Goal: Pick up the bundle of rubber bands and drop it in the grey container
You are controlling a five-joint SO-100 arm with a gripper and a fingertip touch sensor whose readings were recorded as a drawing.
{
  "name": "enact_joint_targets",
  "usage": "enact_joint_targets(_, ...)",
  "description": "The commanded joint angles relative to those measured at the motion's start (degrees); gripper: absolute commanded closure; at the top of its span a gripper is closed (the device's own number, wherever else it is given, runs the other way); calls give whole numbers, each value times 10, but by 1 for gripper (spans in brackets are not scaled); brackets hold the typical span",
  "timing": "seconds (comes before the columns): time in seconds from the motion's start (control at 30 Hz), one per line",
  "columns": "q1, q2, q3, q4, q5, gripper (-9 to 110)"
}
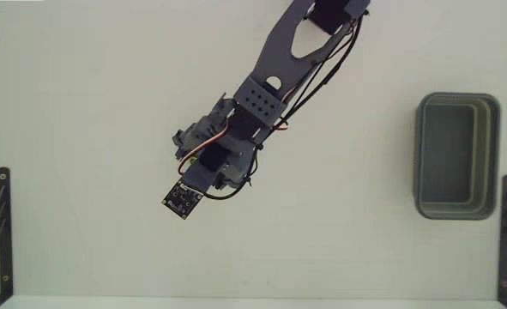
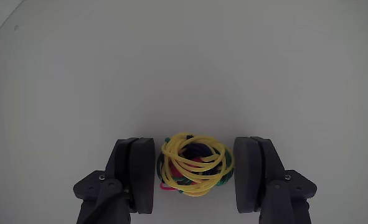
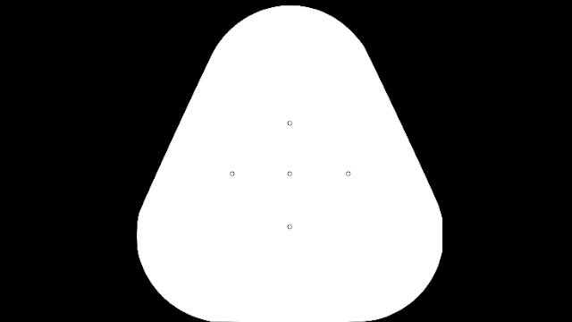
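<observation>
My pincer (image 2: 195, 174) stands spread around the one bundle (image 2: 193, 163), a finger (image 2: 140, 174) close on either side, well apart from the one bin (image 1: 457, 155).

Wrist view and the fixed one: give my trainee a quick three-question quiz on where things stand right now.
1. True or false: the bundle of rubber bands lies between the fingers of the gripper.
2. In the fixed view, on which side of the arm is the grey container: A left, B right, C beneath it?
3. Fill in: the container's hollow looks ____.

Key: 1 true; in the wrist view small gaps show on both sides of the bundle, so the grip is not closed. 2 B. 3 empty.
</observation>
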Motion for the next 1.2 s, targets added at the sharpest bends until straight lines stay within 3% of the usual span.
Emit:
enact_joint_targets(0.0,13,21,-2,-8,0,27)
enact_joint_targets(1.17,13,21,-2,-8,0,36)
